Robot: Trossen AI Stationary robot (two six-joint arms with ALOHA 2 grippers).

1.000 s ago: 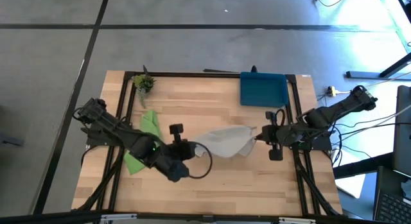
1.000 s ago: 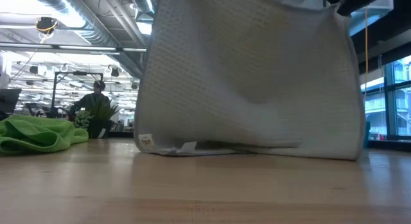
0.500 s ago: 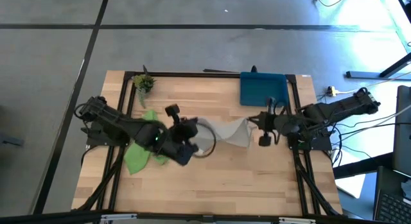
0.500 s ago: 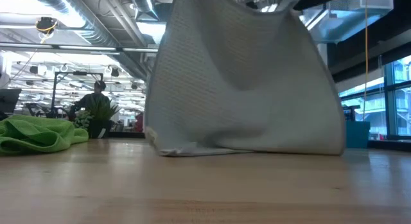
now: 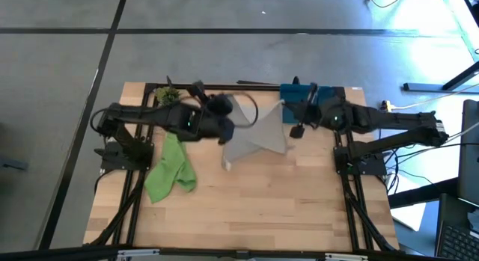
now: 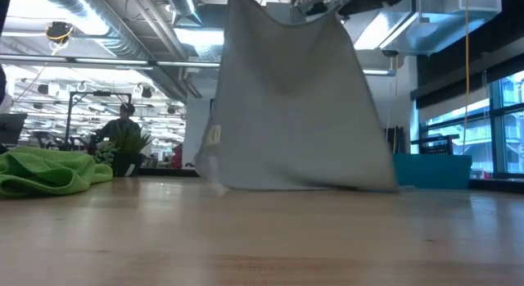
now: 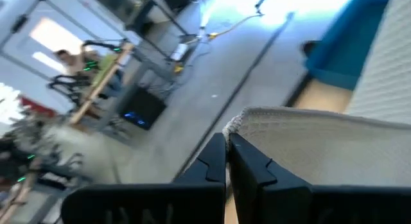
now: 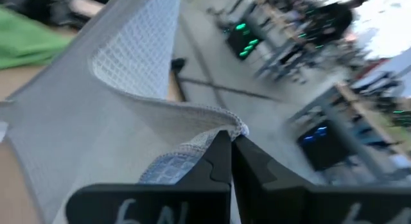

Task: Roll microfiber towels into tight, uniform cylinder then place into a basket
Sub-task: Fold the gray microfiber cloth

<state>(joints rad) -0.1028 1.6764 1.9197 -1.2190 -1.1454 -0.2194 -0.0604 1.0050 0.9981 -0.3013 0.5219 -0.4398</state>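
the lime green microfiber towel (image 5: 170,170) is lying crumpled on the wooden table (image 5: 247,209) toward its left side, nearer the front than anything else. farther back, the light grey microfiber towel (image 5: 253,135) is hanging stretched between both arms, its lower edge brushing the tabletop and its small white tag (image 6: 214,135) showing on one side in the low view. the left gripper (image 5: 224,129) is pinching one upper corner with its fingers pressed together on the cloth; the right gripper (image 5: 297,129) is clamping the opposite corner the same way. beyond, at the table's far edge, the dark-blue basket (image 5: 293,96) is sitting behind the right gripper, and a small potted plant (image 5: 166,95) is standing at the far left corner.
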